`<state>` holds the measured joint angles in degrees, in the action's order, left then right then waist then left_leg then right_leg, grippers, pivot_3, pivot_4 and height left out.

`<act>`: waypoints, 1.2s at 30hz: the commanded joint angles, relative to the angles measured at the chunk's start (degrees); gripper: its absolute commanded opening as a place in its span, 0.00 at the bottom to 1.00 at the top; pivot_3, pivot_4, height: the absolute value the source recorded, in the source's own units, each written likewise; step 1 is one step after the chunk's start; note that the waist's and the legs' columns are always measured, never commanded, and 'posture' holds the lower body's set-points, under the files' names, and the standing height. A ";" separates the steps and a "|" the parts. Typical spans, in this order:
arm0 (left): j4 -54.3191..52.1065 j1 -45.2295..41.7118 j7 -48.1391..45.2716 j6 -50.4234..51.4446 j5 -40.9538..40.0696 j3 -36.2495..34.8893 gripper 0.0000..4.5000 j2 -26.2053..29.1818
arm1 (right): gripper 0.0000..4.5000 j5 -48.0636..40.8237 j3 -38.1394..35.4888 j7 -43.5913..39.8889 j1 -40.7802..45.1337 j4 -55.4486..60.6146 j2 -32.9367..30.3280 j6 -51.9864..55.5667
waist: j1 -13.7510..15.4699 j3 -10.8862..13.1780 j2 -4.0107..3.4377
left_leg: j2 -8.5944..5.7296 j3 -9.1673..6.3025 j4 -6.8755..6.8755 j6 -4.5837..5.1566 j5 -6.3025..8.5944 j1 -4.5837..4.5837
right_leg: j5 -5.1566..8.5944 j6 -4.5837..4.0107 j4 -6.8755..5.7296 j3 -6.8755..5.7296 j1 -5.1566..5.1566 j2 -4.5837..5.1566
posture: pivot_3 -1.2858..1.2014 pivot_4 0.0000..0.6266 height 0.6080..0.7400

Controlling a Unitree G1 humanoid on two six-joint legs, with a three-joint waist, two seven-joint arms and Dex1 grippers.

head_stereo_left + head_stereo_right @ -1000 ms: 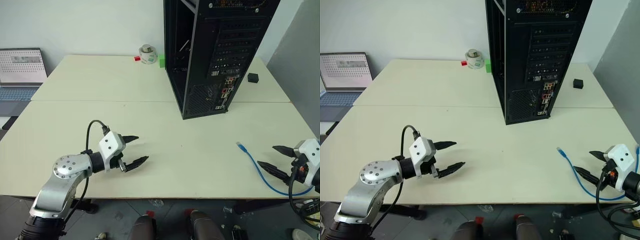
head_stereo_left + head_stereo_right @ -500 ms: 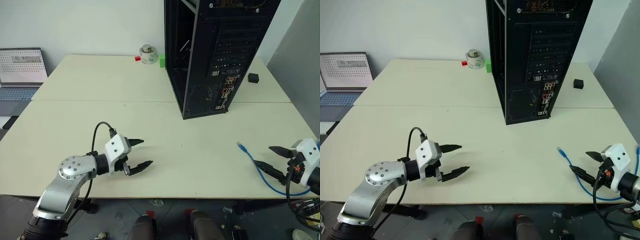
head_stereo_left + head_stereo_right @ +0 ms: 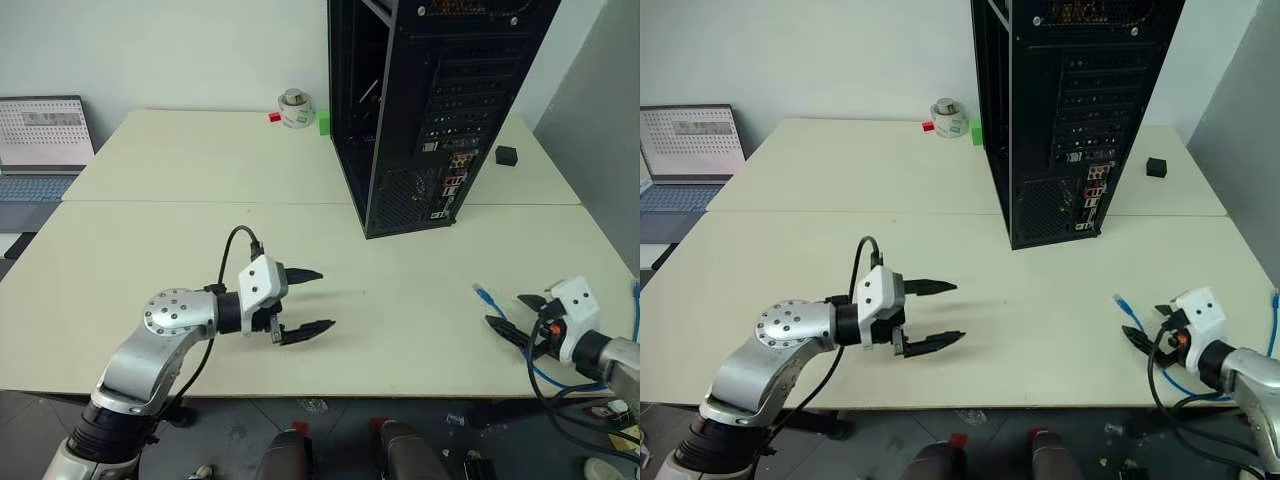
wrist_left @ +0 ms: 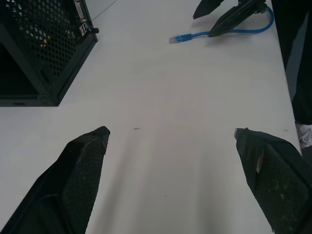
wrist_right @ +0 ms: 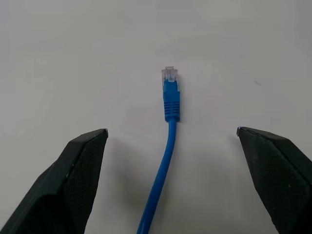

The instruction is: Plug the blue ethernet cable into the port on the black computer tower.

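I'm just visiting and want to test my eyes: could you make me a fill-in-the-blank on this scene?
1. The ethernet cable lying on the table is ____ in colour.
2. The right gripper has its fingers ____ on either side of the cable.
3. The computer tower is ____ in colour.

Missing words: blue; open; black.

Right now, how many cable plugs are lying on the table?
2. The blue cable's clear plug lies on the table near its right front edge, between the open right gripper's fingers. The cable's other plug lies on the table at the far right.
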<state>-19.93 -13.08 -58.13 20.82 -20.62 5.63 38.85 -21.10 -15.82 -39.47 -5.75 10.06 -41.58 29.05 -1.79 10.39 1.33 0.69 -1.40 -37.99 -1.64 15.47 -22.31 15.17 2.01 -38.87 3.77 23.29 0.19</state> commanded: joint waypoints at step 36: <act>17.32 -14.46 -5.20 -2.81 4.47 10.41 1.00 -8.78 | 0.01 6.08 26.43 -13.97 22.96 13.54 -2.91 -1.47 | 0.05 0.01 0.01 | -0.04 -0.10 -0.09 0.00 0.00 -0.11 | -0.08 -0.13 0.00 -0.16 0.02 -0.02 | 0.52 0.24 1.00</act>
<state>-2.76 -26.03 -62.58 18.65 -16.44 15.72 30.52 -15.51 10.20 -52.84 15.38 21.73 -44.76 27.38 -1.75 10.39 1.35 0.66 -1.51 -38.09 -1.64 15.47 -22.40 15.09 1.88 -38.88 3.61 23.31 0.18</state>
